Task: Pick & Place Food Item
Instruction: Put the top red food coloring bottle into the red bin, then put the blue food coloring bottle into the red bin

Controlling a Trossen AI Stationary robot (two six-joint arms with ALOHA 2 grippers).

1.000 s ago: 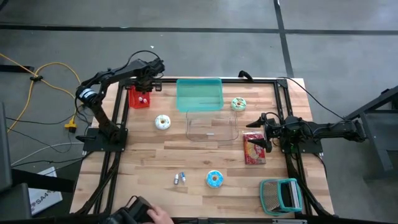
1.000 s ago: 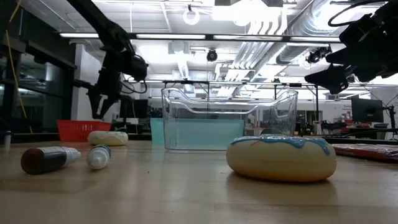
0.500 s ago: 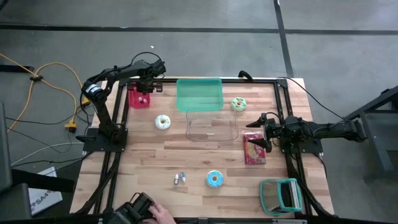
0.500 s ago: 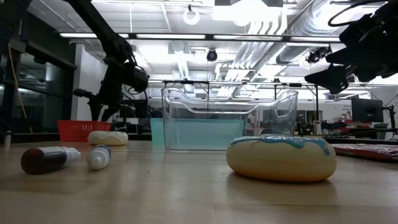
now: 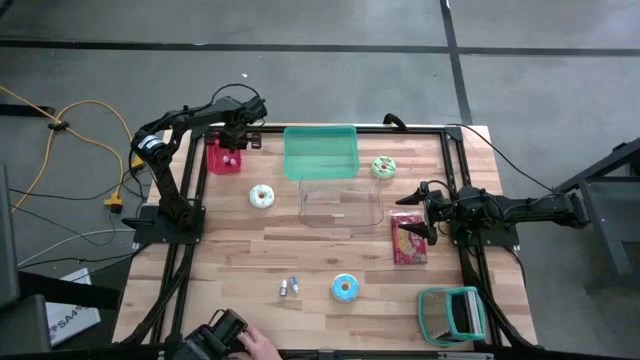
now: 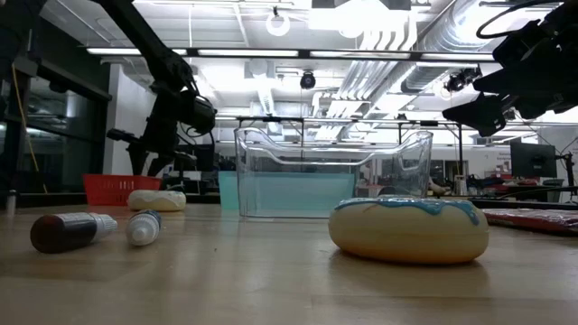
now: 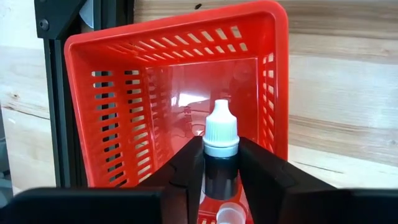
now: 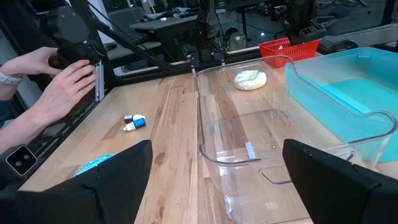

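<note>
Left wrist view shows us a small dropper bottle (image 7: 220,155) with a white cap and a dark body. It stands upright between the two dark fingers (image 7: 184,171) of the left gripper (image 7: 221,174), inside the red basket (image 7: 118,124). The fingers sit close on both sides of the bottle, so we say the claw is grasping it. We see a second white cap just below it, mostly hidden.

From above, we see the left gripper (image 5: 232,143) reaching down over the red basket (image 5: 217,163) at the far left corner of the wooden table (image 5: 330,250). The right gripper (image 5: 428,212) waits near the right edge with its fingers spread wide, holding nothing.

A white donut (image 5: 262,196) lies near the basket. A teal bin (image 5: 320,152) and a clear bin (image 5: 340,202) sit in the middle. A blue donut (image 5: 344,288), a green donut (image 5: 383,167), a red snack packet (image 5: 408,238) and two small bottles (image 5: 289,288) lie around them.

Compared with a second ago, we see the left arm has dropped lower over the basket. Since half a second ago it has not moved. A person's hand (image 5: 250,345) stays at the near edge.
</note>
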